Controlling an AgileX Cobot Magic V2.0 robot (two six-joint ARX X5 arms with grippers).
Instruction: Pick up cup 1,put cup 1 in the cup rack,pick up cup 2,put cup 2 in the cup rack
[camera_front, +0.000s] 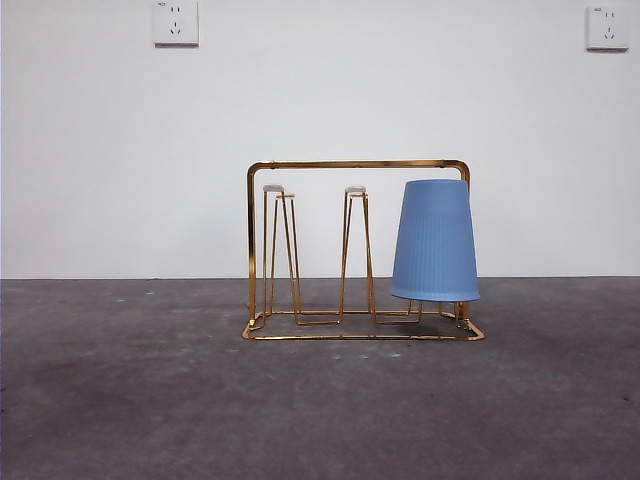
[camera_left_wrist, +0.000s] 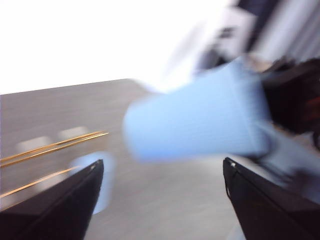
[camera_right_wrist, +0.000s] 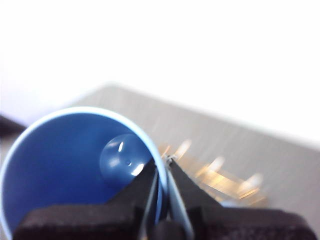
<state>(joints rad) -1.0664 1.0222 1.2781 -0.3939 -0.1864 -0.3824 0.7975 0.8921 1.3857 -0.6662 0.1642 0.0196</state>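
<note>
— Cups first: where do we find them?

— We see one blue cup upside down on the cup rack, over the prong at the rack's right end as the front view shows it, its mouth hanging a little above the wire base. The rack stands on the grey table, about midway between the table's side edges and towards its far edge, with the white wall behind it.

— And the other one?

— We find a second blue cup in the right gripper. Its jaws are clamped on the cup's rim, one inside the wall and one outside. The blurred gold rack shows beyond it in the right wrist view.

— What about the left gripper?

— Its jaws stand wide apart with nothing between them. In the blurred left wrist view we see a pale blue cup beyond them, held up off the table by a dark arm, and gold wires of the rack with a cup on it at one side.

— Do the arms show from the front?

— Neither arm shows there.
</note>
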